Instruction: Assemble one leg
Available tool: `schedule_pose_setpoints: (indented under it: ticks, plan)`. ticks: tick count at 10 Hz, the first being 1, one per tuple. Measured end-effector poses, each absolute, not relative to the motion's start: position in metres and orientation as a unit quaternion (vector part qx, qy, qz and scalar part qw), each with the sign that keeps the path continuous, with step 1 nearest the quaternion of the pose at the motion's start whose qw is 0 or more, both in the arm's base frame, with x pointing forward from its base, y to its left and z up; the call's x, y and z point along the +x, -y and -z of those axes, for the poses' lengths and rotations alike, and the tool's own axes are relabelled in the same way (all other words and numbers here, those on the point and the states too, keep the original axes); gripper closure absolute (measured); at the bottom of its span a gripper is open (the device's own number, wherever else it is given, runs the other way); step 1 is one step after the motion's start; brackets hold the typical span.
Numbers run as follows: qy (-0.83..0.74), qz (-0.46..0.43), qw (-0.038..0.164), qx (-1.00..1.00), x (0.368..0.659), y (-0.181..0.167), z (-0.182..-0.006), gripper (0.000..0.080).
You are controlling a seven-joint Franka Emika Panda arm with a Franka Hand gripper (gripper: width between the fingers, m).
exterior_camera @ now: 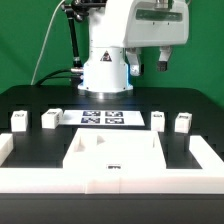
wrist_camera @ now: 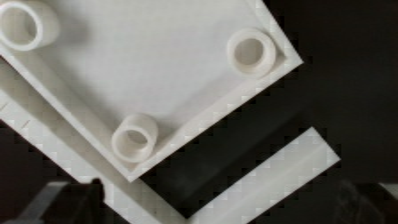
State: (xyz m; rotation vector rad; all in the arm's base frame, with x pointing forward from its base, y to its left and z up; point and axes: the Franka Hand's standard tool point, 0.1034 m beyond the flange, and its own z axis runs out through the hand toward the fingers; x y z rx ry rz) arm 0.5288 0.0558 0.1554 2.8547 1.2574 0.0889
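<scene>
I see four legs lying on their sides on the black bench (exterior_camera: 30, 100), in a row across it. On the exterior view's left lie the outer left leg (exterior_camera: 17, 122) and the inner left leg (exterior_camera: 50, 119). On the exterior view's right lie the inner right leg (exterior_camera: 157, 118) and the outer right leg (exterior_camera: 182, 122). The marker board (exterior_camera: 103, 118) lies flat between the two inner legs. Each leg lies apart from its neighbours and well apart from the arm (exterior_camera: 105, 60), which rises behind the board.

In front of the row lies the big flat white panel (exterior_camera: 115, 155), and a low white rail (exterior_camera: 110, 186) runs along the near edge of the bench.

The jaws hang high at the exterior view's upper right, clear of the bench, and they are open. My wrist view looks down on the panel (wrist_camera: 143, 70), where three round sockets (wrist_camera: 254, 48) show. A white strip (wrist_camera: 267, 175) lies just beside one of its edges on the dark bench.
</scene>
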Motion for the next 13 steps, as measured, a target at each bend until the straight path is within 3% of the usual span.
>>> schedule_pose_setpoints:
  ticks: [7,10,13]
  plan:
    - [-0.391,-0.038,0.004,0.920,0.527,-0.057,-0.154,0.0150]
    - [-0.513,-0.073,0.027,0.855,0.507,-0.044,-0.130,0.0150]
    - [-0.581,-0.048,0.038,0.812,0.501,-0.040,-0.096,0.0150]
